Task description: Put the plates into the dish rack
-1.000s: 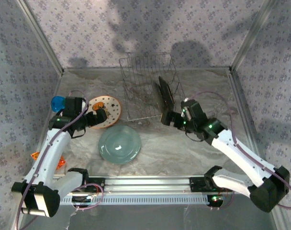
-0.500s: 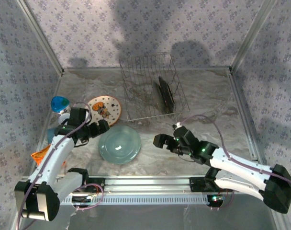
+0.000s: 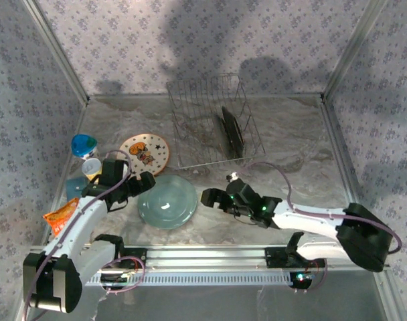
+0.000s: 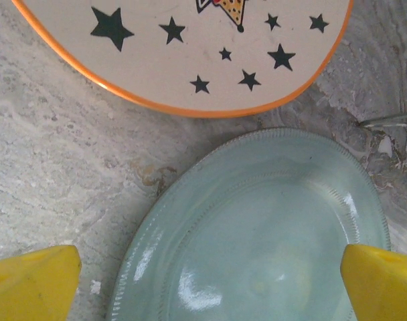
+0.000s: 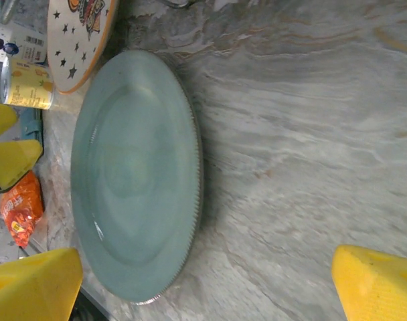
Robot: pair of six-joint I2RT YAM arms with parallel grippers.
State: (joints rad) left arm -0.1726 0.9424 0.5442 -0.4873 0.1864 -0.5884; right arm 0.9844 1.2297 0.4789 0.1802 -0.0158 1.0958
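Observation:
The pale teal plate [image 3: 167, 201] [image 4: 270, 227] [image 5: 133, 174] lies flat on the table near the front. Behind it on the left lies the cream plate with black stars [image 3: 145, 154] [image 4: 190, 53] [image 5: 76, 40]. The wire dish rack [image 3: 190, 114] stands at the back, and a dark plate [image 3: 231, 134] stands on edge in its right part. My left gripper [image 3: 146, 182] [image 4: 207, 284] is open, low over the teal plate's left rim. My right gripper [image 3: 207, 197] [image 5: 207, 284] is open, just right of that plate, with bare table between its fingers.
A blue cup [image 3: 83, 144], a small yellow can [image 3: 92, 167] [image 5: 29, 83] and an orange snack packet [image 3: 59, 217] [image 5: 19, 207] sit along the left side. The metal rail [image 3: 203, 254] runs along the front edge. Patterned walls close in the table.
My right arm has pulled back from the rack and swung down and left to the teal plate's right edge. My left gripper has shifted from the star plate toward the teal plate.

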